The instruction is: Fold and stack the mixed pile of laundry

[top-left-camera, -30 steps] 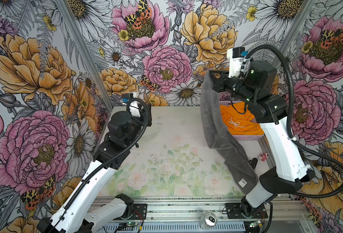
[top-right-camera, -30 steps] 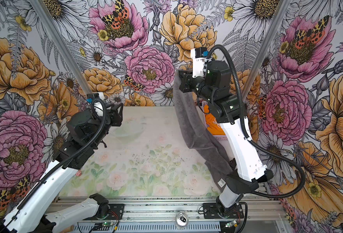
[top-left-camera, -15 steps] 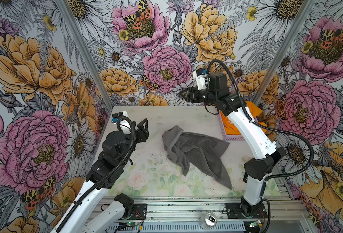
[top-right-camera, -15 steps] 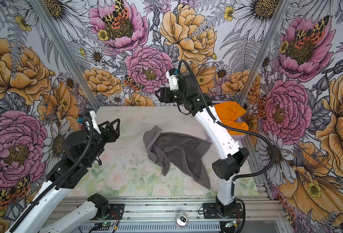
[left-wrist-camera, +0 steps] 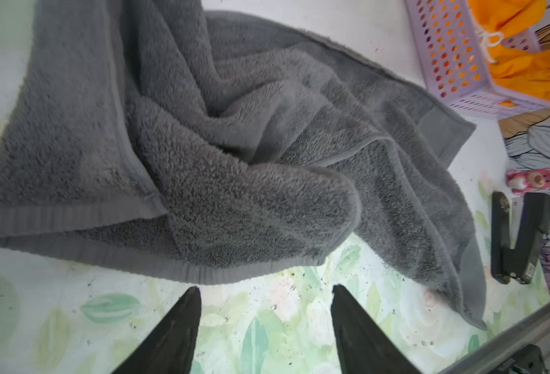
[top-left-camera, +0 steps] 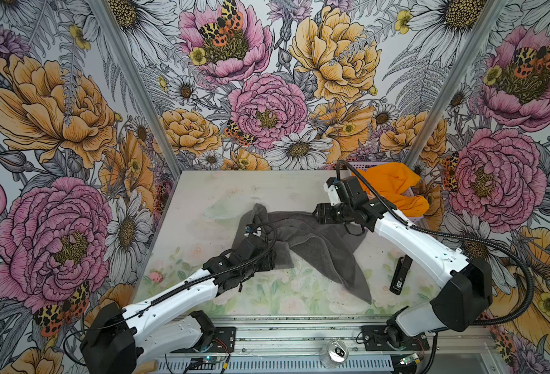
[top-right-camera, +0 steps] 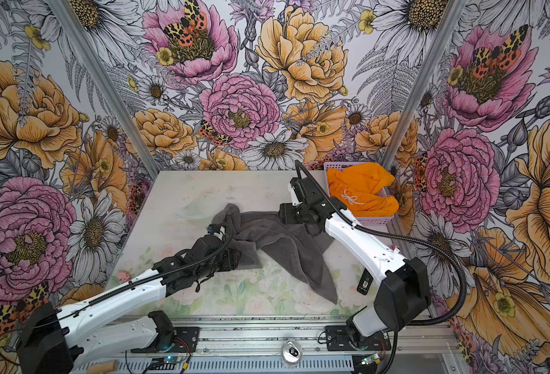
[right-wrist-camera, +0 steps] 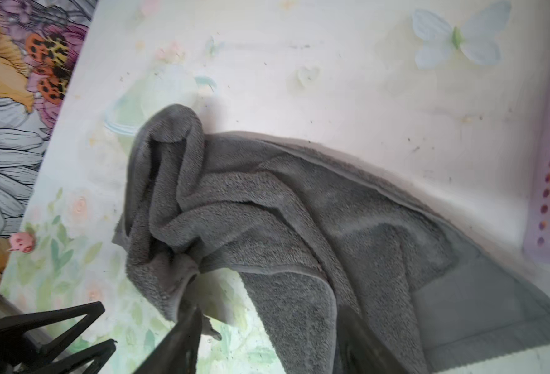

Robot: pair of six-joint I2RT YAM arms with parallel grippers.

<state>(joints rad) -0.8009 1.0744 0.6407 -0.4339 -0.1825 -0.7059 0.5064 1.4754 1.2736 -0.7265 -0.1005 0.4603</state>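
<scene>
The dark grey towel [top-left-camera: 319,249] [top-right-camera: 283,249] lies crumpled in the middle of the table. My left gripper [left-wrist-camera: 265,288] is open over bare table, its fingertips just short of the towel's ribbed hem [left-wrist-camera: 202,272]; in a top view its wrist [top-left-camera: 254,255] sits at the towel's left flap. My right gripper [right-wrist-camera: 270,311] [top-left-camera: 317,215] hovers open at the towel's far edge, with a towel fold [right-wrist-camera: 299,307] lying between its fingers. The orange shorts [top-left-camera: 393,187] [top-right-camera: 361,191] fill the lavender basket [top-right-camera: 375,221] at the back right.
A black stapler-like object [top-left-camera: 400,275] [left-wrist-camera: 520,239] lies on the table's right side beside the right arm. A small pink figure [top-left-camera: 156,277] sits near the left edge and another [left-wrist-camera: 529,179] near the right wall. A can [top-left-camera: 337,351] stands on the front rail.
The right gripper let go of the towel it held high; the towel dropped onto the table. Both arms have since come down to it, the left swinging in from the back left.
</scene>
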